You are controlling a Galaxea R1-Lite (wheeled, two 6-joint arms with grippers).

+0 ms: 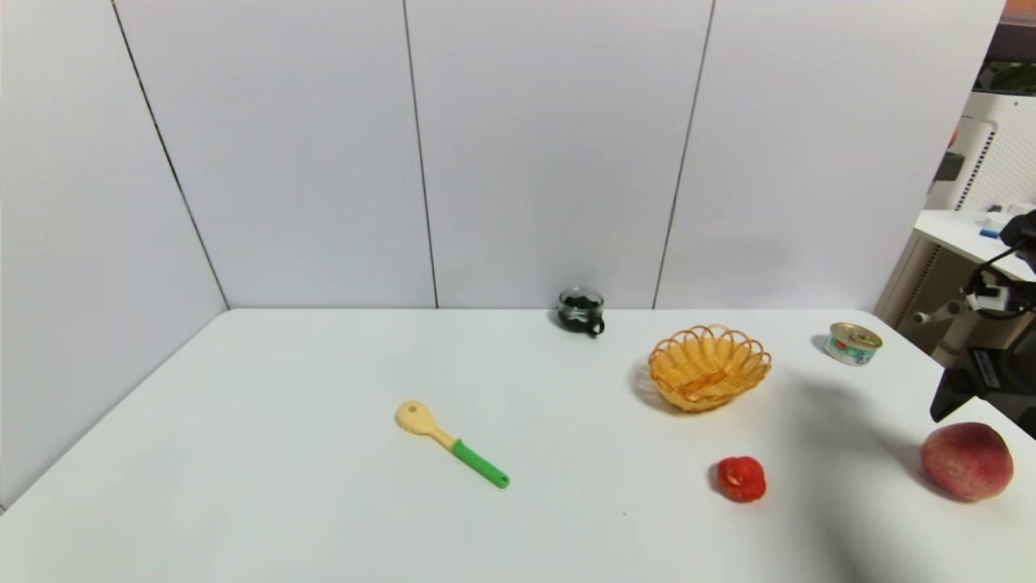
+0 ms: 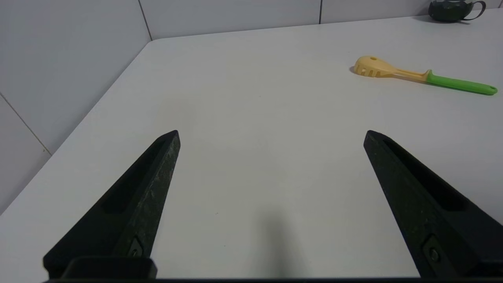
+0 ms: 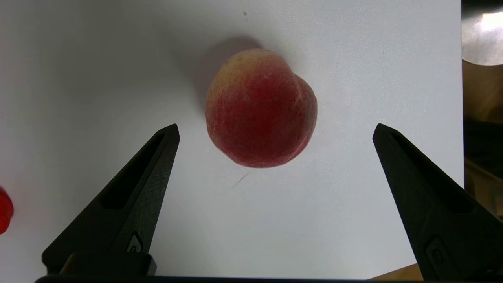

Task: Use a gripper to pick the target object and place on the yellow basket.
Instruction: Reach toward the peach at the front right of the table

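Note:
The peach point(image 1: 967, 460), pinkish-red with yellow patches, lies on the white table near its right edge. My right gripper point(image 3: 275, 129) hovers above it, open, with nothing between the fingers. The peach point(image 3: 260, 108) sits just beyond the fingertips and nothing touches it. In the head view only the right arm point(image 1: 983, 368) shows, at the right border just behind the peach. The yellow basket point(image 1: 709, 366) stands empty to the left of the peach and farther back. My left gripper point(image 2: 271, 133) is open over bare table on the left side and does not show in the head view.
A small red tomato-like thing point(image 1: 740, 478) lies in front of the basket. A tin can point(image 1: 853, 343) stands right of the basket and a dark mug point(image 1: 581, 311) by the back wall. A yellow spoon with a green handle point(image 1: 451, 444) lies mid-table. The table's right edge point(image 3: 460, 118) is close to the peach.

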